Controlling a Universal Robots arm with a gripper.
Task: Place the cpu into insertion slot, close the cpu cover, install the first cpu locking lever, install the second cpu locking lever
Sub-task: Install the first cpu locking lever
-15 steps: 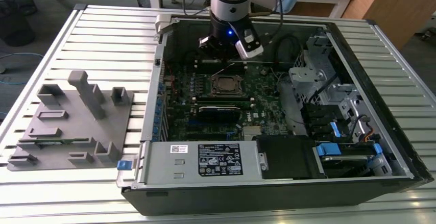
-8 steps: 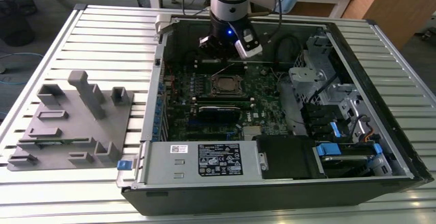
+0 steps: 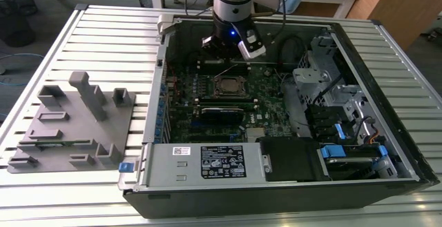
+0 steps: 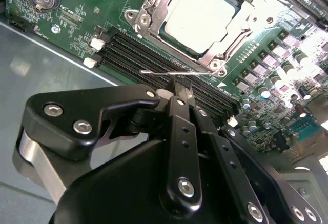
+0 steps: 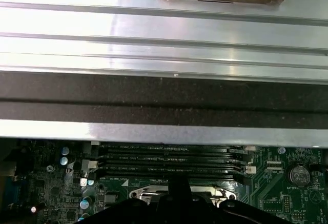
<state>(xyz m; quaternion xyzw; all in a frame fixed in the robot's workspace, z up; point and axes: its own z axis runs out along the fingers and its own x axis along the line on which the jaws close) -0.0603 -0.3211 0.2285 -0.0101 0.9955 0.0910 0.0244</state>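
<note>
Fingers [image 4: 178, 103], closed narrow and empty in the second wrist view, are set just before the locking lever [image 4: 159, 73]; beyond it the cpu [image 4: 202, 16] is seated under the cpu cover [image 4: 151, 4]. In the first wrist view, memory slots [image 5: 169, 158] are shown ahead. The lever could be lost by an off-centre push.
</note>
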